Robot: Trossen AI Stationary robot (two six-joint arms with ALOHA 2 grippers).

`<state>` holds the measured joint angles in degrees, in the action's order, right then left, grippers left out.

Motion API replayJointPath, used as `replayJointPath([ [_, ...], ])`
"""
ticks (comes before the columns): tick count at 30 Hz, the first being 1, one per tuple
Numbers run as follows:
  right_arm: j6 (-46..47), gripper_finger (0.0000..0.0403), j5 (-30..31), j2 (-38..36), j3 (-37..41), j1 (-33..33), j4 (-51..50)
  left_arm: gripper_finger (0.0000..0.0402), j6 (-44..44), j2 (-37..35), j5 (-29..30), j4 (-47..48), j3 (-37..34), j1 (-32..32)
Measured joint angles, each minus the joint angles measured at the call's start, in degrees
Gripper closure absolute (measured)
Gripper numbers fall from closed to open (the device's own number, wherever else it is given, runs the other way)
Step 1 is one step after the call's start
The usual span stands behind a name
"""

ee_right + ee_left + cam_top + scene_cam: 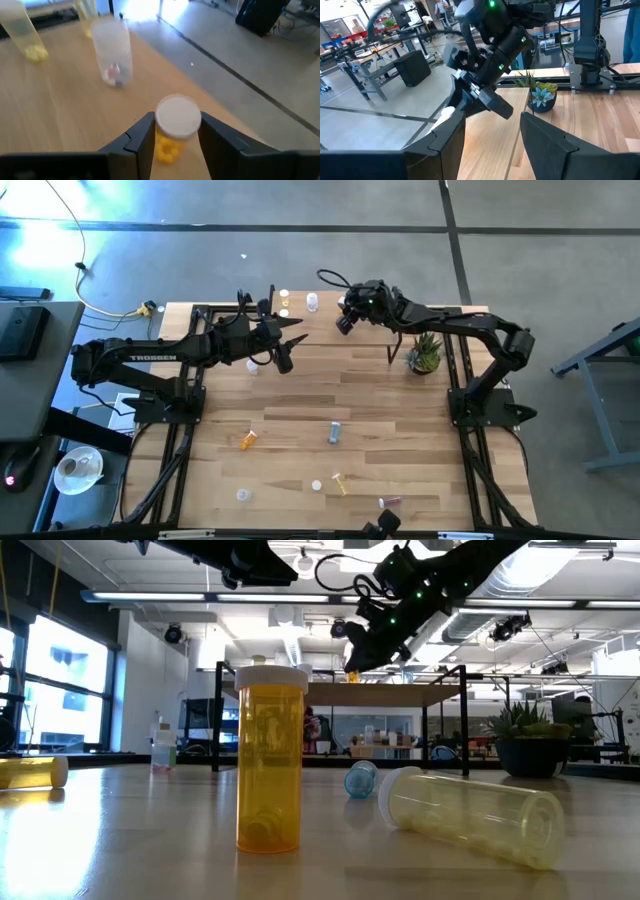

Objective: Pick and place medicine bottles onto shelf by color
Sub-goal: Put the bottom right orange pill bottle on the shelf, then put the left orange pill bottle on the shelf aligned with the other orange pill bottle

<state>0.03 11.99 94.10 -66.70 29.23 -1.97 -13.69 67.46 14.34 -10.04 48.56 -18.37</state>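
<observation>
**Right claw around a yellow bottle on the shelf; left claw part open and empty**

Nearest the table's front edge, an amber bottle stood upright under a white cap, and just beside it a pale bottle lay on its side. A pinkish bottle lay by the front edge too. Farther in, a blue-grey bottle and an orange bottle lay well apart at mid-table.

Beyond them the left claw hung above the table's far half, its fingers partly spread with nothing between them. The plant stood off to the right.

At the far edge stood the shelf. The right claw was over it, set around a white-capped yellow bottle that stood upright near the shelf's edge. Whether the claw clasped that bottle or sat loose about it, I could not tell. Past it on the same top stood a clear bottle and a pale yellow one, both upright and apart from each other
</observation>
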Motion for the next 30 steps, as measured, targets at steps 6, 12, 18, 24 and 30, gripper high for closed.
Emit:
replayJointPath([
  [6, -0.02, 0.0232, 0.23, 0.11, 0.05, 0.00, 0.92, 0.0224, 0.00, 0.00, -0.02, 0.00, 0.00, 0.00],
  [12, -0.46, 0.0222, 0.24, -0.39, 0.05, 0.00, 1.99, 0.0224, 0.00, 0.02, 0.00, 2.29, 0.02, 0.00],
  [18, -0.46, 0.0222, 0.27, -3.80, 0.05, 0.00, 1.66, 0.0224, 0.21, -0.09, 0.00, 6.63, 0.02, 0.34],
  [24, -0.47, 0.0222, -0.01, -6.72, 0.05, -1.16, -2.38, 0.0224, 2.84, -2.37, 0.61, 15.08, 0.02, 3.30],
  [30, -0.66, 0.0221, -0.11, -8.54, 0.05, -4.87, -4.37, 0.0224, 8.31, -4.52, 0.91, 24.85, 0.02, 6.97],
])
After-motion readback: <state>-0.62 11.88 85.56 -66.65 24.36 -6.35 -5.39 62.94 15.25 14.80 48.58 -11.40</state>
